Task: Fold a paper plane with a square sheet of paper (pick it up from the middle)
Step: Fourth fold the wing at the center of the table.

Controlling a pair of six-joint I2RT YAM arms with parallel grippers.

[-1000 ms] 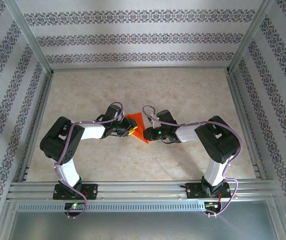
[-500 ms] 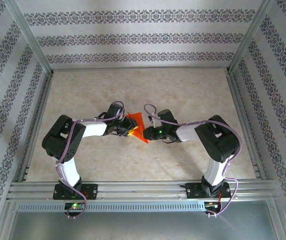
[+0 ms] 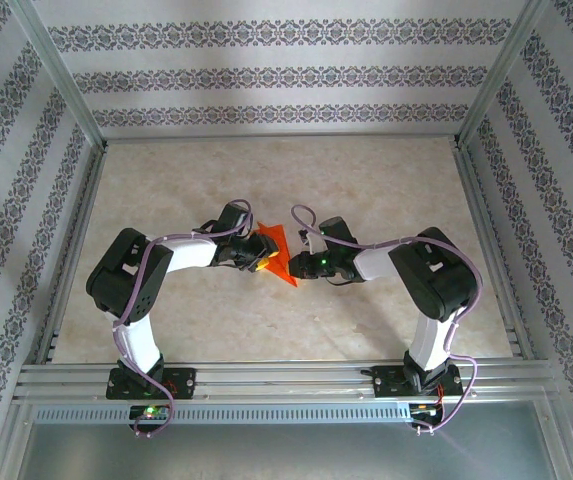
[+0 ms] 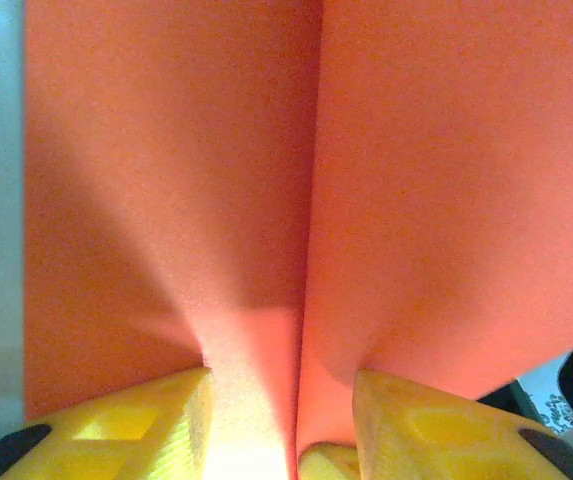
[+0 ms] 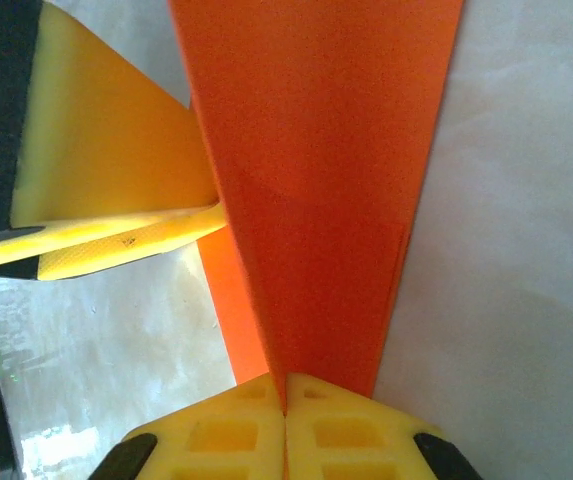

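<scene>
top view: the sheet of paper (image 3: 274, 254) sits mid-table between the arms, long axis running near to far. the left gripper (image 3: 258, 257) and right gripper (image 3: 293, 266) are equally close.
left wrist: the left gripper (image 4: 281, 378) has its jaws apart, the sheet's (image 4: 166, 180) crease between them.
right wrist: the right gripper (image 5: 286, 384) is pinched closed on the sheet's (image 5: 316, 170) near end.

The right claw (image 5: 286, 395), pinched on the folded paper (image 3: 278, 250), and the left claw (image 4: 281, 385), jaws apart around it, block the middle of the counter (image 3: 366, 180). Open room lies beyond them and at both sides, up to the frame rails (image 3: 286, 378).
</scene>
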